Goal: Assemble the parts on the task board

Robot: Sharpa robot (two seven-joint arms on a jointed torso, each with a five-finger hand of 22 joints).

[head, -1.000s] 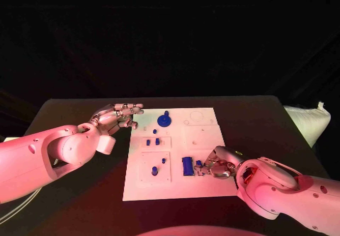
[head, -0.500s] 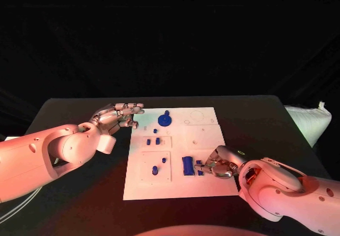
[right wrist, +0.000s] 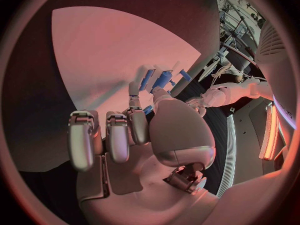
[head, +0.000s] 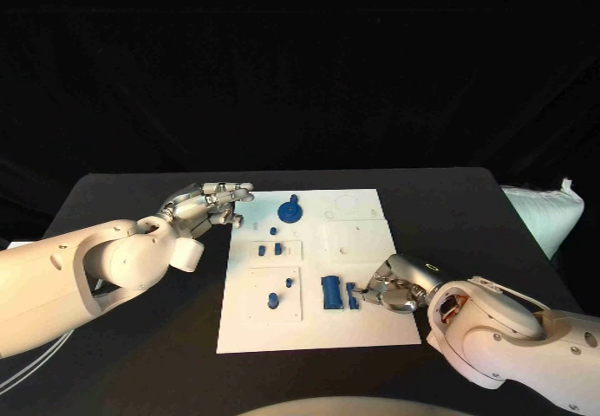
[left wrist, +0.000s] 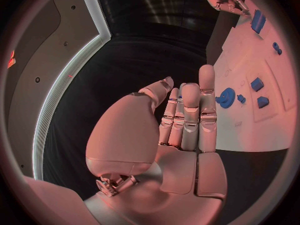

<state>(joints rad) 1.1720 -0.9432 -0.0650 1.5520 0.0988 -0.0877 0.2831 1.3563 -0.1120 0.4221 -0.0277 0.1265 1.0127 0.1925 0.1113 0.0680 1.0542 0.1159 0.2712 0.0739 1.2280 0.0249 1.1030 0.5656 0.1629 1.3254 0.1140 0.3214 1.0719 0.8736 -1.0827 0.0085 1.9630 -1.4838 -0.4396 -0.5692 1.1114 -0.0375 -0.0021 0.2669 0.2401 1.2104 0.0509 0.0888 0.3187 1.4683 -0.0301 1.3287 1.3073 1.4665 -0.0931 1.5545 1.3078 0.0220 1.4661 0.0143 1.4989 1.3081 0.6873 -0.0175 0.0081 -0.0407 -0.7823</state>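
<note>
Right hand (head: pixel 390 290): sits low over the task board (head: pixel 375 329) at about 4 o'clock from the board's middle in the head view. Curls its fingers (right wrist: pixel 137 125) in toward the thumb, tips right by a small blue part (head: pixel 351 295). This is not a true pinch; cannot tell whether it is a touch. Seems placed so to steer that small piece against the neighbour just beside it at the hand's 9 o'clock, the long blue block (head: pixel 330 292), which lies flat on the board at roughly 5 o'clock.

Left hand (head: pixel 206 206): hovers off the board's corner at about 10 o'clock. Carries nothing, with fingers nearly straight and side by side and the thumb a little apart. Probably parked there to keep out of the working hand's way and leave the board open to the camera.

Farther out: blue gear (head: pixel 290 211) near 12 o'clock on the board, close to the left fingertips but not touching. Two short blue pegs (head: pixel 262 250) between gear and block, and two more blue studs (head: pixel 273 301) toward 7 o'clock.
</note>
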